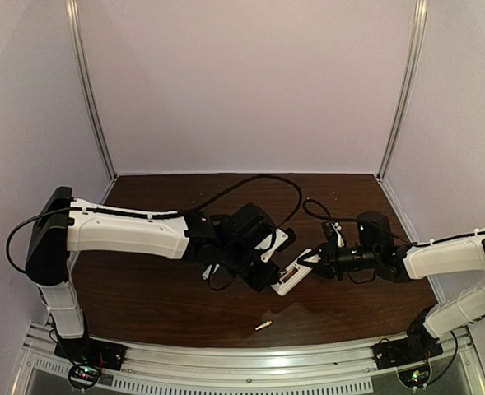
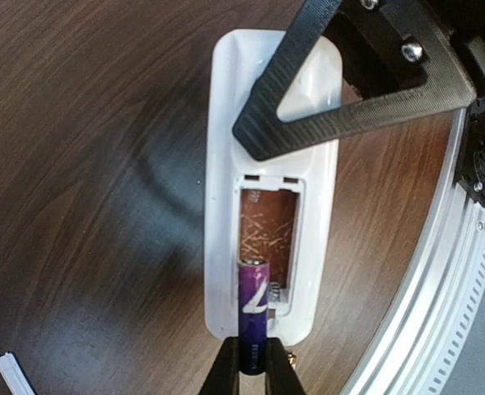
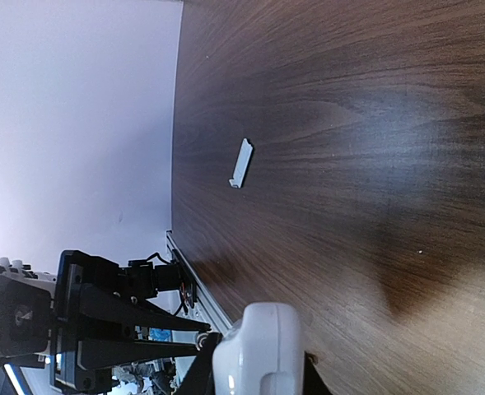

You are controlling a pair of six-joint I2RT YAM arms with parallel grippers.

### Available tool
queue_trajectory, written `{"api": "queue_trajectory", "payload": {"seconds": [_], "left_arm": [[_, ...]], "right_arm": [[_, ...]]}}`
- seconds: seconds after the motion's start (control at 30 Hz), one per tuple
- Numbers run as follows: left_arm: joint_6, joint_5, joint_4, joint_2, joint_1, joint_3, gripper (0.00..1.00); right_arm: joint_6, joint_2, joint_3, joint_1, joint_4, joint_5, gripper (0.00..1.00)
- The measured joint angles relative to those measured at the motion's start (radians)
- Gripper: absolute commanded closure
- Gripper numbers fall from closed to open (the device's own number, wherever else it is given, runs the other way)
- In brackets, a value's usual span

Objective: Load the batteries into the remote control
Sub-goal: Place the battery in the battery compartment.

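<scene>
Left gripper point(image 2: 253, 366) clamps purple battery point(image 2: 254, 304) at recess point(image 2: 267, 230) | right gripper point(image 3: 254, 374) clamps remote point(image 3: 258, 346) | both reaching inward

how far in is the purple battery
Partly in: purple cylindrical battery overlaps the recess of the white oblong remote, left hand gripping it.

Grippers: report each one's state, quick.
Left gripper: shut on the purple battery.
Right gripper: shut on the white remote control.
</scene>
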Motion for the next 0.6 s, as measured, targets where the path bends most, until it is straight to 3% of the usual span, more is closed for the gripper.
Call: {"api": "queue_trajectory", "payload": {"seconds": [0.6], "left_arm": [[-0.024,0.018,0.001,0.055,0.006,0.032,1.0]], "right_arm": [[0.013,0.042,0.0,0.004,0.039,-0.008,1.0]]}}
